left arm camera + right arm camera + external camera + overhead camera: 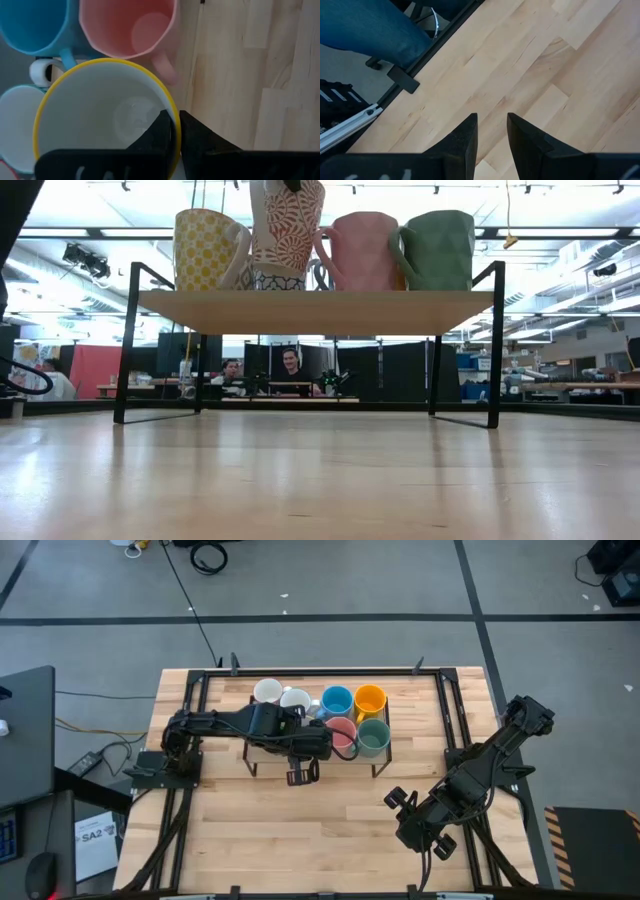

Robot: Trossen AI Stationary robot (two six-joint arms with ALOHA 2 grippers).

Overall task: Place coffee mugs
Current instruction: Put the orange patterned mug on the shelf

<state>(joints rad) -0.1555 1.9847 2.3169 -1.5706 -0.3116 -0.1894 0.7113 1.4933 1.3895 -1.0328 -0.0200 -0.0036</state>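
Note:
A wooden shelf on a black frame [320, 312] stands at the table's far middle. Standing on it are two white mugs [267, 691], a blue mug [337, 700], an orange-yellow mug [370, 698], a pink mug [342, 733], a green mug [373, 736] and a yellow patterned mug [205, 250]. My left gripper [318, 745] reaches over the shelf's front row, shut on a red-and-white patterned mug [287, 230] just left of the pink one; its rim is yellow, its inside white [100, 115]. My right gripper [410, 820] hangs open over the near right of the table. My left gripper pinches the patterned mug's wall at the yellow rim [169, 102], one finger [159, 131] inside the mug and one [194, 134] outside. The fingers slant down from the table's left. The mug stays upright; whether its base rests on the shelf I cannot tell.
Bare wooden tabletop [320, 470] lies in front of the shelf and under it. Black frame rails [455, 720] run along the table's sides. A person's leg in jeans [365, 30] shows beyond the table edge in the right wrist view.

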